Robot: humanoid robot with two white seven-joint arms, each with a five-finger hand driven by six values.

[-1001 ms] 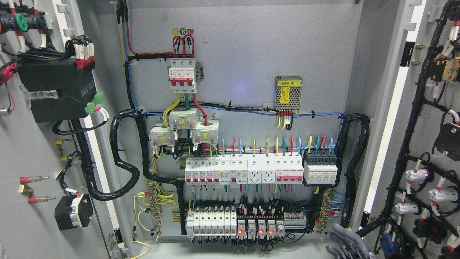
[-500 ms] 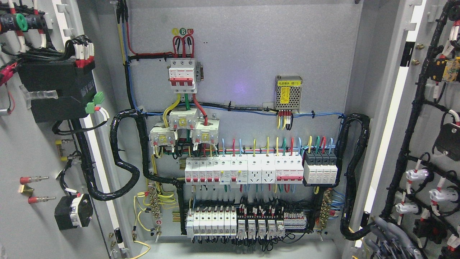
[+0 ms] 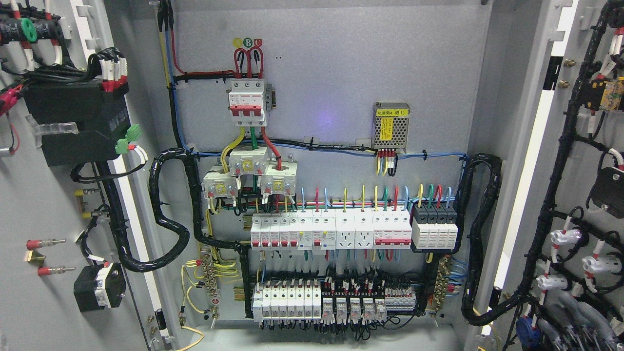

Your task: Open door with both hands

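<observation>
Grey steel electrical cabinet, two-leaf, both leaves swung outward. Left door (image 3: 34, 204): grey painted panel at the picture's left, inner face toward the camera, carrying a black box-shaped module (image 3: 73, 122), red-tipped studs and black corrugated conduit. Right door (image 3: 580, 161): grey panel at the picture's right, inner face likewise exposed, strung with a black wiring harness (image 3: 560, 161) and white-capped lamp holders; its long axis runs vertically, hinge line along the cabinet's right wall. Interior backplate (image 3: 341, 73): grey sheet bearing a white three-pole breaker with red toggles (image 3: 248, 100), a perforated metal power supply with yellow label (image 3: 391, 126), a row of white modular breakers and sockets (image 3: 336, 229), and a lower row of relays. Right hand (image 3: 573, 319): grey, blurred, at the lower right corner, overlapping the lower part of the right door's inner face among the harness; whether its fingers are spread, curled or gripping anything cannot be told, nor whether they touch the panel. Left hand: not visible. Judgement: the opening appears essentially complete; any remaining push would go rightward and outward against the right door, which lies directly at the right hand, the only one near either leaf. Risk: snagging the harness wires there.
</observation>
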